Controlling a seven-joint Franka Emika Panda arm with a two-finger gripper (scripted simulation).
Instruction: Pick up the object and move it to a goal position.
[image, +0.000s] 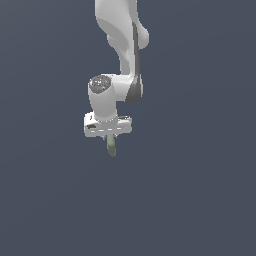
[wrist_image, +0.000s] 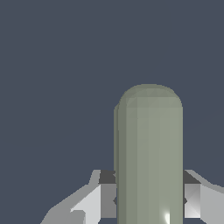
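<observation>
From my remote station I read the scene as follows.

Arm: The white arm (image: 122, 45) enters from the top of the exterior view and bends down to a wrist that points straight at the floor. The floor (image: 200, 200) is a plain dark blue-grey surface that fills the background of both views.

Claw: The claw (image: 111, 136) hangs below the wide white hand body. Its fingers are drawn in narrow and clamp the block between them. In the wrist view I see a finger (wrist_image: 192, 197) pressed against one flat side of the block, and the opposite finger touching the other side; the claw (wrist_image: 150, 199) has no visible gap to the block on either side.

Block: The olive-green block (image: 111, 145) is held upright, long axis vertical. Its upper part is gripped between the fingers and its rounded lower end sticks out below the fingertips. In the wrist view the block (wrist_image: 150, 148) runs lengthwise away from the camera, its rounded tip facing the floor.

Height: In the exterior view the block appears clear of the floor, but I see no shadow or contact mark, so I cannot tell how high it is carried.
</observation>
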